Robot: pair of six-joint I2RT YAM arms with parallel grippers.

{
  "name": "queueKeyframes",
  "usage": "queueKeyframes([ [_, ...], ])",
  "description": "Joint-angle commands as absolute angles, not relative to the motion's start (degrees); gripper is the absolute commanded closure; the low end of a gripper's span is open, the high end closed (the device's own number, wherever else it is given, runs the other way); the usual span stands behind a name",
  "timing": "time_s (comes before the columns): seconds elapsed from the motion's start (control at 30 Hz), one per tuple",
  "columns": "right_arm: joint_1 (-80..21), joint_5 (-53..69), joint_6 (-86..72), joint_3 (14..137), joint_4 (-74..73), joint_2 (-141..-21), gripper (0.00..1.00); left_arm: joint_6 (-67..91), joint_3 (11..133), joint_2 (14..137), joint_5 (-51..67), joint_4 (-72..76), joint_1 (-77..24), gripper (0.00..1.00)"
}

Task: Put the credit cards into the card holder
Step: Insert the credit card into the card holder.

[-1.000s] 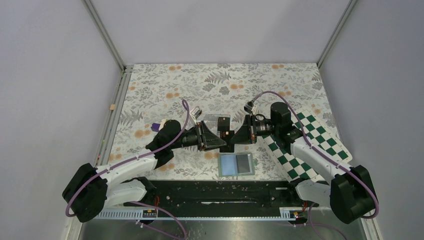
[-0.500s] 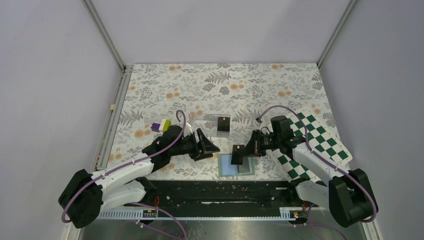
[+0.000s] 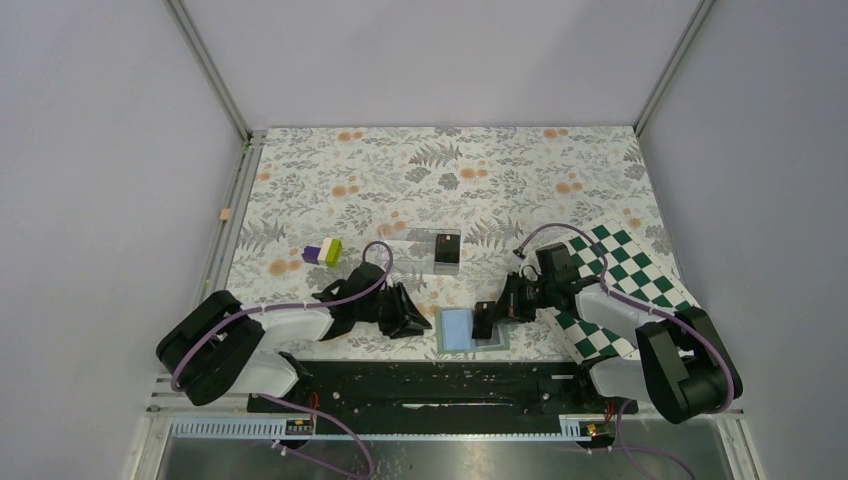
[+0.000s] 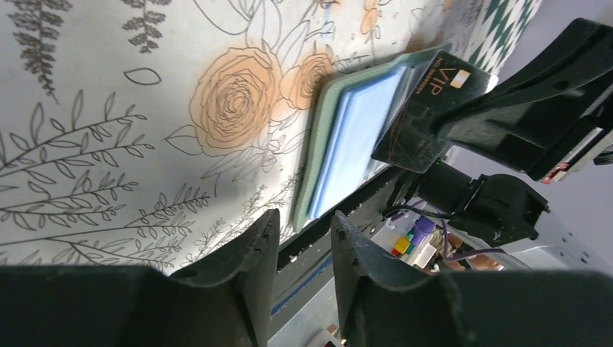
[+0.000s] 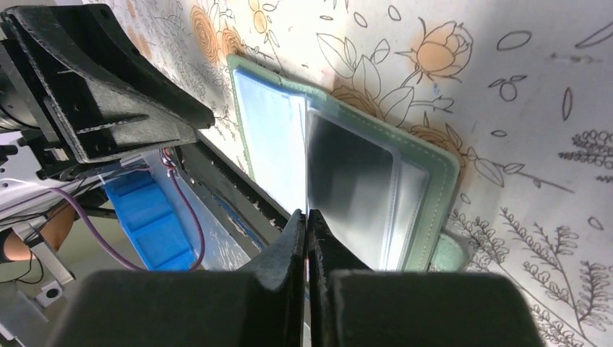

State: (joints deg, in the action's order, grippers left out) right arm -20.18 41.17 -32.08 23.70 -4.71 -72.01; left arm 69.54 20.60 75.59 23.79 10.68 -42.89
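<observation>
The card holder (image 3: 456, 330) is seen lying open, pockets upward. One credit card (image 4: 426, 108) is pinched edge-on between the pressed-together fingers of the right gripper (image 3: 490, 317) and is held tilted just above the holder's right half; it is not yet seated in a pocket. The left gripper (image 4: 303, 228) is poised just left of the holder, jaws slightly apart and empty. A second credit card (image 3: 447, 248) lies beyond the holder, untouched. Whether any pocket is already filled cannot be told; both insertions are judged outstanding.

White-shelled arms (image 3: 285, 322), purple cables (image 3: 376, 246) — black claws (image 3: 418, 320) (image 3: 483, 322).
</observation>
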Motion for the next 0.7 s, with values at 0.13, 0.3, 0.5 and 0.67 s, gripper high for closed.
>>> queueKeyframes([
  [0.13, -19.93, 41.66, -31.35, 23.41, 4.83, -76.40, 1.00, 69.10, 23.80, 80.80, 24.07, 14.85, -43.77, 0.74],
  [0.3, -19.90, 43.94, -33.13, 22.09, 8.73, -78.31, 1.00, 69.17, 24.86, 83.46, 24.31, 14.90, -44.57, 0.82],
  [0.5, -19.93, 45.17, -34.92, 20.96, 10.99, -78.73, 1.00, 68.40, 26.74, 85.08, 23.59, 12.43, -45.54, 0.89],
  [0.67, -19.93, 45.85, -36.21, 21.05, 12.20, -78.57, 1.00, 68.31, 27.24, 85.09, 23.00, 10.99, -46.03, 0.97],
])
